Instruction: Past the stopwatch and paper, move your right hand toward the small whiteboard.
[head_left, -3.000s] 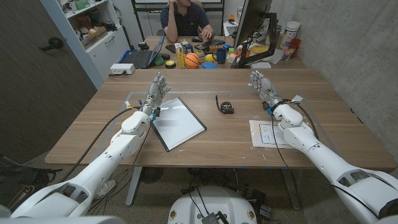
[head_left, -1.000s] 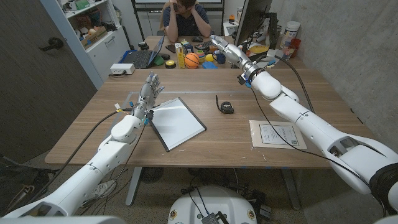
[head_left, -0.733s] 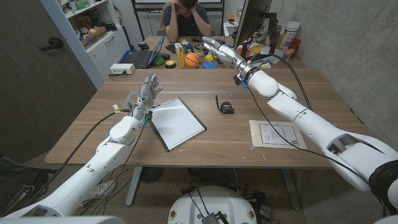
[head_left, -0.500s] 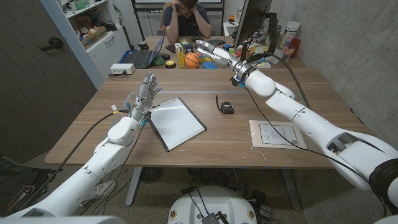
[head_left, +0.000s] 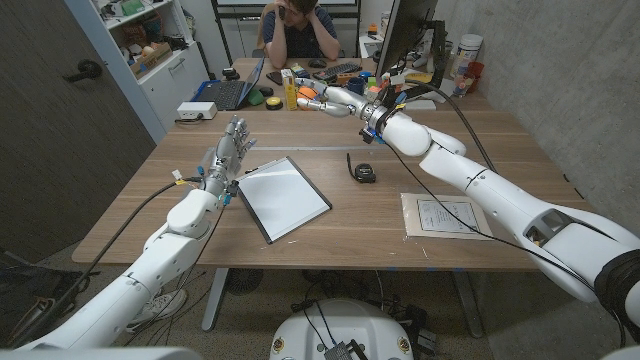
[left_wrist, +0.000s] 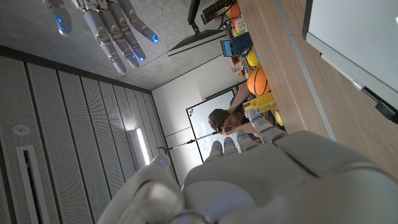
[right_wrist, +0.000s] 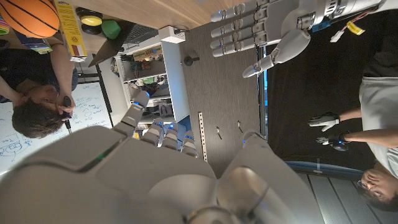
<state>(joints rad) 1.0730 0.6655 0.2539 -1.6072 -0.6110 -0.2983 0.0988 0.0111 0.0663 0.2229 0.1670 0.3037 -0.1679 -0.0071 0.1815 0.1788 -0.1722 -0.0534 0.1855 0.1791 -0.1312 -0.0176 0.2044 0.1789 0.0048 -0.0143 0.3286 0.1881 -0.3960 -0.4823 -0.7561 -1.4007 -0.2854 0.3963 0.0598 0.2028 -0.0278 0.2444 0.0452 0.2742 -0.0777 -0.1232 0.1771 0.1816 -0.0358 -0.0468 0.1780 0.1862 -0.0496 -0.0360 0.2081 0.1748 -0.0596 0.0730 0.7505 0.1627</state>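
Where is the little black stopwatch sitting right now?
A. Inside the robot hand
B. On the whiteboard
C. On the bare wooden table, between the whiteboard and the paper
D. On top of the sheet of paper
C: in the head view the small black stopwatch lies on the bare wooden table, with the small white rectangular whiteboard on one side and the printed sheet of paper on the other, touching neither.

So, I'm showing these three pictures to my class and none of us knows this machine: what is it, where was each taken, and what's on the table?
It is a robot with two arms at a wooden table. One picture looks down from its head; two come from wrist cameras and appear turned. The left robot hand and right robot hand hold nothing, fingers apart. On the table lie a small whiteboard, a stopwatch and a paper. A person sits behind.
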